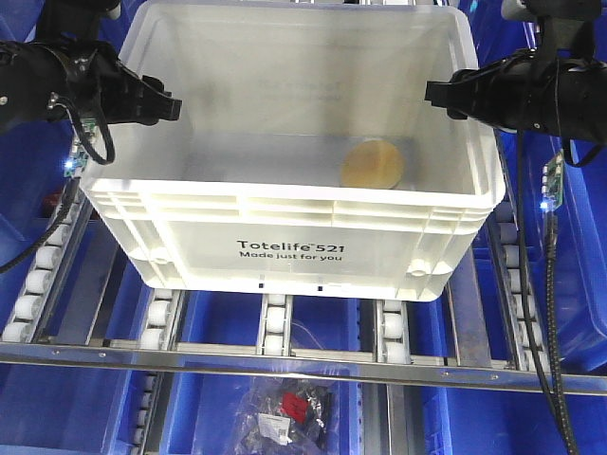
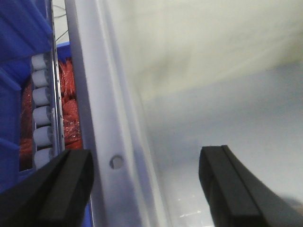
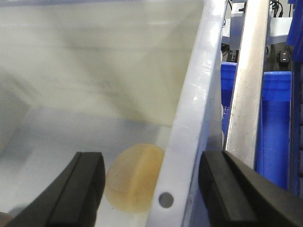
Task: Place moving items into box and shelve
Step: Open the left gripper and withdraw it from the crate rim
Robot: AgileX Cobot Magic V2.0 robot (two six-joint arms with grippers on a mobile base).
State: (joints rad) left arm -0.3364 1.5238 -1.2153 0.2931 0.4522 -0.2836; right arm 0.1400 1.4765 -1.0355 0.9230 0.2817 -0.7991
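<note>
Below the box (image 1: 285, 227), closest to the front camera, a metal crossbar (image 1: 285, 365) spans the roller rack, and a clear bag of dark oddments (image 1: 285, 417) lies under it. On the rollers (image 1: 275, 322) the box, white and ribbed, rests with its printed face forward, blue bins (image 1: 24, 227) flanking it on both sides. Inside the box, toward its right wall, one yellow-orange moving item (image 1: 373, 163) sits on the floor; a reddish-brown one can just be made out at the lower edge of both wrist views. At the box's left rim the left gripper (image 2: 144, 189) is spread wide, one finger outside the wall and one inside, straddling the rim without pinching it. At the box's right rim the right gripper (image 3: 151, 187) is likewise spread, its fingers either side of the rim (image 3: 189, 132), with the yellow-orange lump just inside the wall beneath it. The step in hand looks like taking hold of the box by both rims for shelving. To do it well, each tool should come down until the thick rim sits deep between the fingers, then both should close together at matching points along the box's sides, so the load lifts level and the loose lump does not roll. Uneven grips could tilt or twist the box on the rollers.
</note>
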